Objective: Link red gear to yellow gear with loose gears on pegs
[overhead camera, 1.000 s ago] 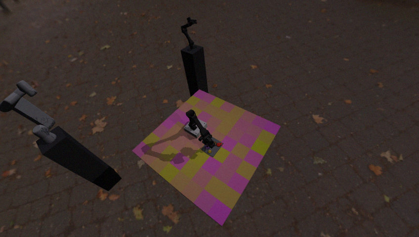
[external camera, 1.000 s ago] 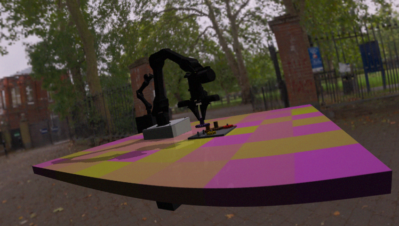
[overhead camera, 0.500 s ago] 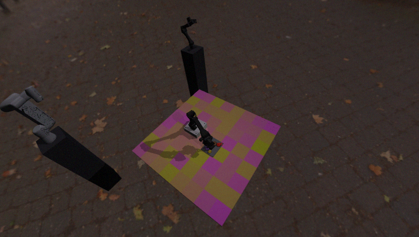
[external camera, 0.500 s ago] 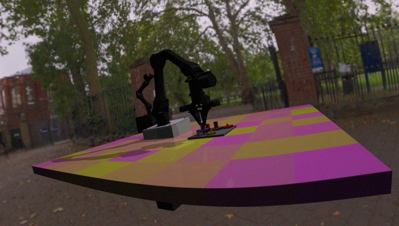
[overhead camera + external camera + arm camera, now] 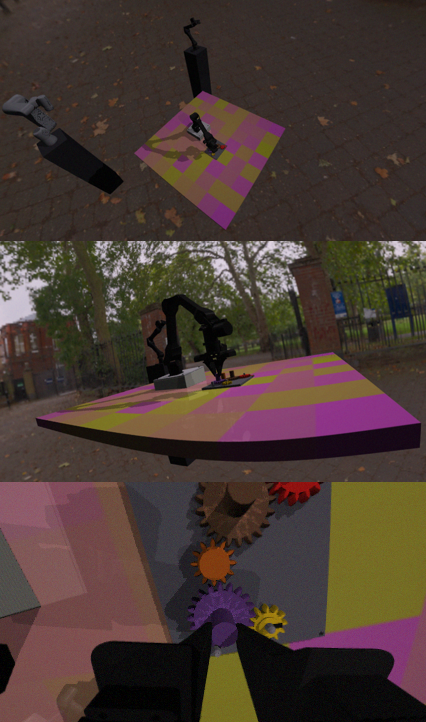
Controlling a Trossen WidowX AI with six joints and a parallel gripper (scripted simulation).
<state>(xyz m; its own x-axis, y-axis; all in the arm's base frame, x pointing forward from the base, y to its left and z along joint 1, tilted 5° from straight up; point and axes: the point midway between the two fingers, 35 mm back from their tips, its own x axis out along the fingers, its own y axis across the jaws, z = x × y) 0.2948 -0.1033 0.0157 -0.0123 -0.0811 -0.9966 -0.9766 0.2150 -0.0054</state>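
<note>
My gripper (image 5: 218,374) (image 5: 223,628) is shut on the knob of the purple gear (image 5: 219,381) (image 5: 212,604), low over the near end of the grey board (image 5: 217,155) (image 5: 295,557). I cannot tell whether this gear sits flat. It appears beside the yellow gear (image 5: 212,154) (image 5: 227,382) (image 5: 261,616) and just short of the small orange gear (image 5: 222,376) (image 5: 214,563). The larger brown gear (image 5: 231,373) (image 5: 250,524) stands between the orange gear and the red gear (image 5: 221,146) (image 5: 244,375) (image 5: 297,489). The purple gear hides its peg.
A bare grey peg (image 5: 216,652) shows between the fingers, near the board's edge. The arm's pale base block (image 5: 198,130) (image 5: 186,379) stands beside the board. The patchwork table (image 5: 230,175) (image 5: 284,419) surrounds both. Two other arms on dark pillars stand off the table.
</note>
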